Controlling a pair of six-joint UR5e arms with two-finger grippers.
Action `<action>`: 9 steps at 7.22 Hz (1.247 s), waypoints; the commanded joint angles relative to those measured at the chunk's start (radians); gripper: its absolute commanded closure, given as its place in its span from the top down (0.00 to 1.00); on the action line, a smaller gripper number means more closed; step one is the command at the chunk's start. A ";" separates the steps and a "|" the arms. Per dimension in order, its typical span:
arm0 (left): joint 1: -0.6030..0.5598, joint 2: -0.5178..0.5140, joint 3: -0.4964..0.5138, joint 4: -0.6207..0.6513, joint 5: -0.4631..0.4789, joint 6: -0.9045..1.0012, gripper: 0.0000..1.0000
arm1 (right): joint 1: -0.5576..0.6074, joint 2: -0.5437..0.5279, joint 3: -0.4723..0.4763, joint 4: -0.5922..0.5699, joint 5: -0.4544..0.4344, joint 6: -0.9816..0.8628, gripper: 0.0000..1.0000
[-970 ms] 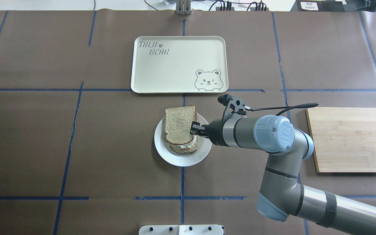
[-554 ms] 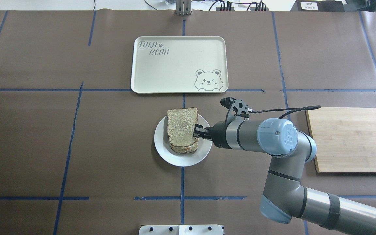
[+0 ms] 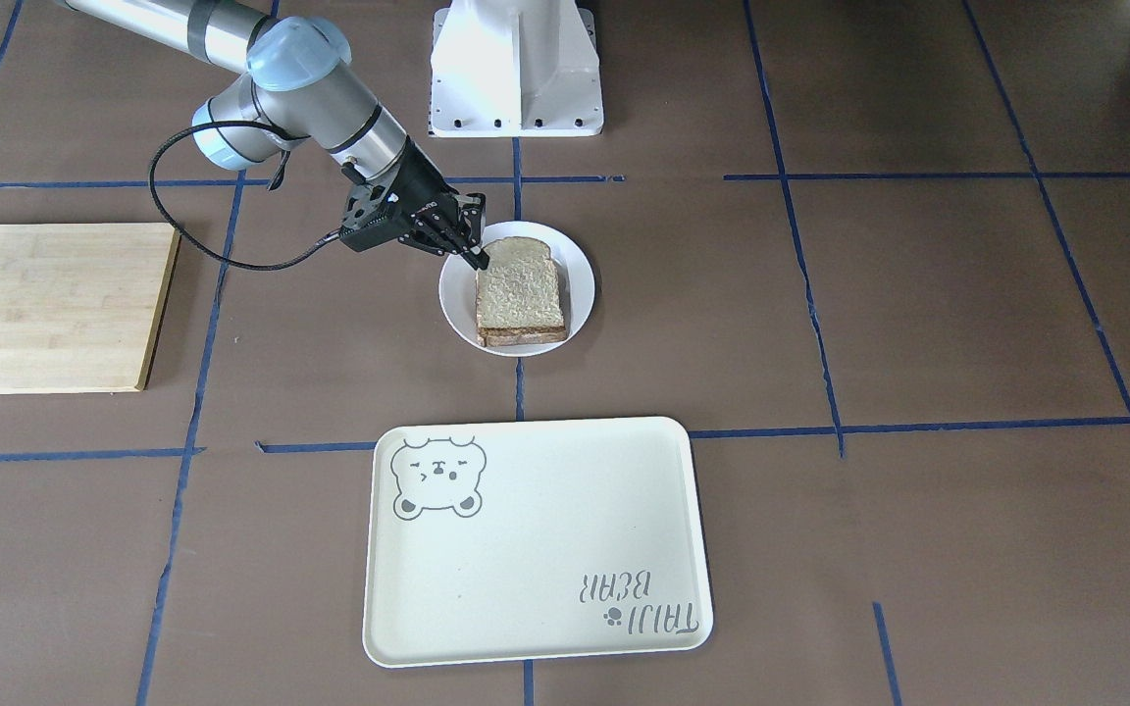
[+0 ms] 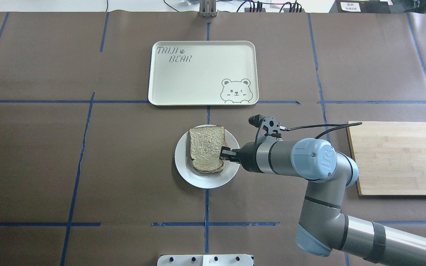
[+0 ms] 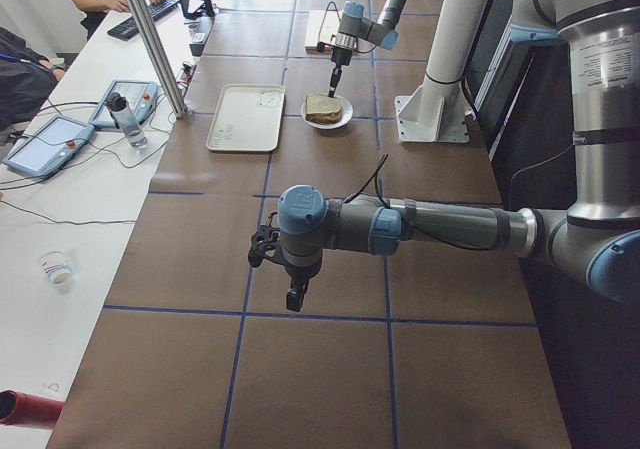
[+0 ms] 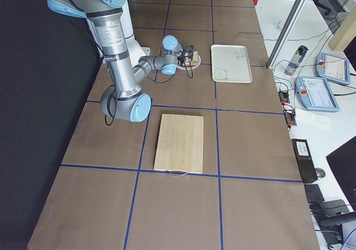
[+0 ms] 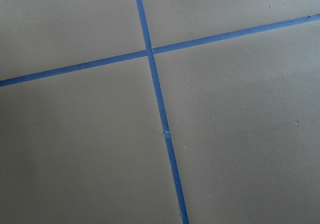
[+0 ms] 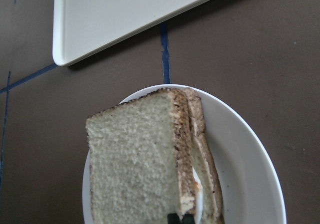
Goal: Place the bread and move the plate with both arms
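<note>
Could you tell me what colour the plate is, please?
The plate is plain white, clearest in the overhead view, around the bread.

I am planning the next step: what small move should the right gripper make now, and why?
Probably open the right gripper and let go: the bread, pinched at its edge, already lies over the lower slice on the plate.

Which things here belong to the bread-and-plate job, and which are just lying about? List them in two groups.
Job:
- bread, pinched at its edge by the right gripper
- plate under it
- left gripper, well away from the plate

Lying about:
- bear tray
- wooden board
</note>
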 commanded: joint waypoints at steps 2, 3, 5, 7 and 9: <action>0.000 -0.001 0.000 -0.002 0.000 0.000 1.00 | 0.024 0.002 0.002 -0.015 0.021 -0.003 1.00; 0.000 -0.001 -0.005 -0.002 0.000 0.000 1.00 | 0.051 0.000 0.005 -0.059 0.050 -0.003 1.00; 0.003 -0.009 -0.017 -0.005 0.006 -0.002 1.00 | 0.187 0.008 0.031 -0.228 0.264 -0.123 1.00; 0.005 -0.075 -0.011 -0.002 -0.009 -0.017 1.00 | 0.359 -0.004 0.038 -0.380 0.459 -0.316 1.00; 0.006 -0.080 -0.035 -0.006 -0.049 -0.138 1.00 | 0.470 -0.009 0.071 -0.582 0.541 -0.592 1.00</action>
